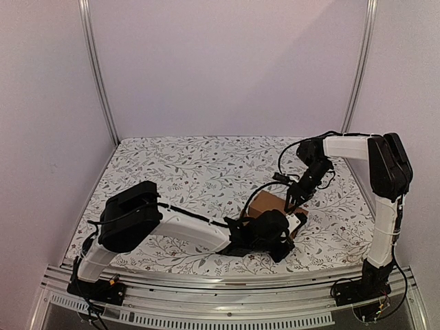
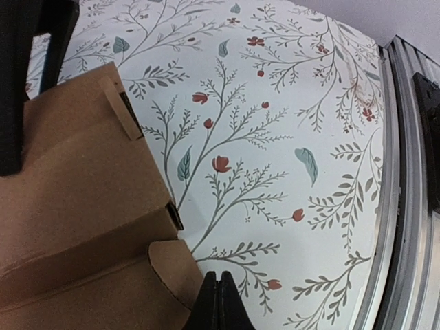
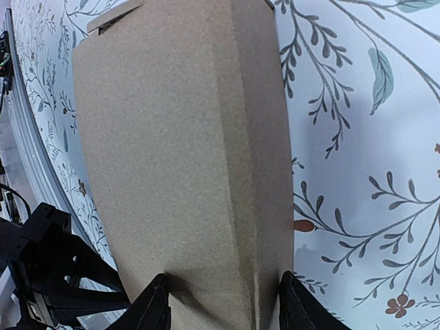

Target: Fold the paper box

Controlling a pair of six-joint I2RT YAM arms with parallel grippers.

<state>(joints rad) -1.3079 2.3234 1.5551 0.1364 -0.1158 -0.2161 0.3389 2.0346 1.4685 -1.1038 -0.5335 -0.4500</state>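
Note:
The paper box [image 1: 269,204] is a brown cardboard oblong, folded up, lying on the floral tablecloth at the front middle. My left gripper [image 2: 218,300] is shut with nothing in it, on the cloth right beside the rounded tab [image 2: 168,269] at the box's [image 2: 75,199] corner. My right gripper [image 3: 227,309] comes down on the box's [image 3: 179,151] far end. Its fingers [image 3: 155,306] stand apart. One tip rests on the top face and the other sits at the side edge past a crease. In the top view the left gripper [image 1: 278,237] covers the box's near end.
A metal rail [image 2: 405,206] runs along the table's front edge close to my left gripper. The right arm's black finger [image 2: 27,75] shows at the far end of the box in the left wrist view. Floral cloth [image 1: 199,172] covers the table.

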